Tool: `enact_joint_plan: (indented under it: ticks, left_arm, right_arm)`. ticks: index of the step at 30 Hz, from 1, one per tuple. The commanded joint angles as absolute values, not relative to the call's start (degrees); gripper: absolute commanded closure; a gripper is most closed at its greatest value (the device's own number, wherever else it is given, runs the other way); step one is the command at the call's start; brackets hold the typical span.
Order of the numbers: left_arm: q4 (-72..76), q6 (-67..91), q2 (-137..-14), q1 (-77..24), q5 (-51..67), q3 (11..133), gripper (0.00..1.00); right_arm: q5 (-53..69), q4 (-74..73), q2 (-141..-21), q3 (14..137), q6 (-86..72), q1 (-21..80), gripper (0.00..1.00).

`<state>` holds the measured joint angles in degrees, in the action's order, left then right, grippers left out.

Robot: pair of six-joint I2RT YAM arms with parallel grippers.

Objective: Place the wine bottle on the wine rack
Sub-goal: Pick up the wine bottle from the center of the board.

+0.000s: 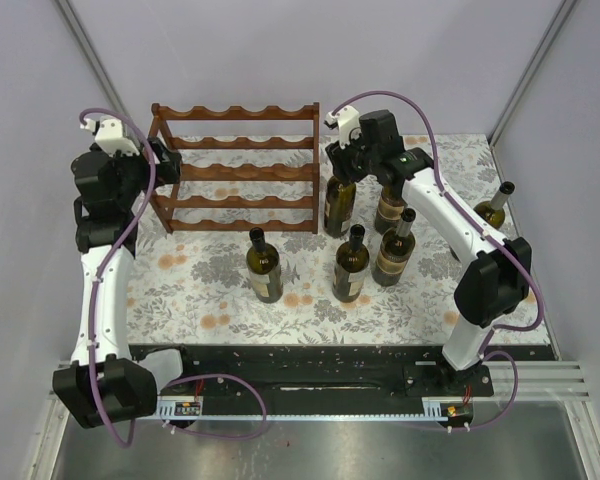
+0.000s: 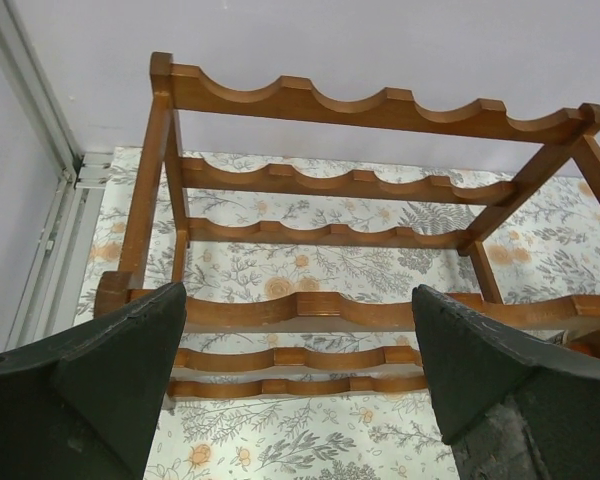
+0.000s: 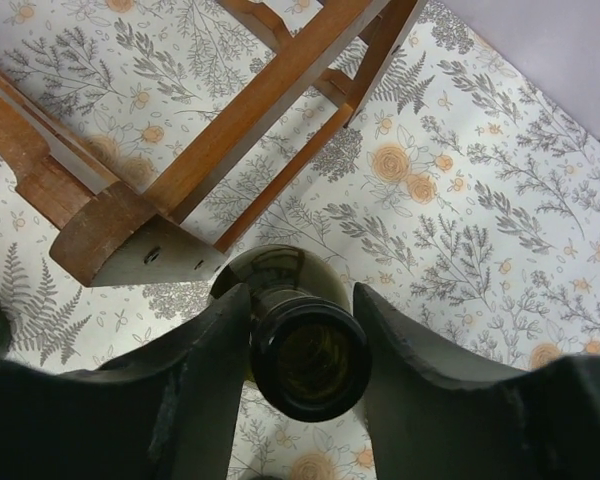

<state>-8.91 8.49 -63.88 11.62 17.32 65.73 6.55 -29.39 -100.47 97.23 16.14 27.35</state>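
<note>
Right wrist | right gripper [image 3: 300,292] closing on bottle [image 3: 310,365] neck, rack [image 3: 270,100] at 10 o'clock | left gripper [image 2: 298,292] spread wide, facing rack

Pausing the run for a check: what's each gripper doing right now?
Left gripper: open, holding nothing, facing the wine rack.
Right gripper: closing on the neck of an upright wine bottle.

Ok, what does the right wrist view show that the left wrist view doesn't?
Only right wrist: a dark green glass wine bottle, its open mouth between the fingers of the right pincer. Only left wrist: scalloped rails across several tiers, no bottle on them, framed by the wide-open left pincer. Both: the reddish-brown wooden wine rack on the floral-print tablecloth.
</note>
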Motion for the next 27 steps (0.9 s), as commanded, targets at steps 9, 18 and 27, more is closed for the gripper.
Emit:
enact_joint_plan:
  ticks: [9,18,27]
  left_arm:
    - [-9.40,3.60,-64.77,5.89,23.99,69.25,0.01]
    - [-11.86,5.80,-68.73,-1.39,32.78,76.89,0.01]
    - [-9.67,5.10,-75.66,-12.73,39.11,87.87,0.01]
  right_arm:
    - [4.66,-30.23,-100.11,103.35,15.73,27.77,0.99]
    - [5.54,-36.99,-98.61,116.43,16.35,27.77,1.00]
    - [11.59,-49.82,-102.56,142.88,14.59,27.77,1.00]
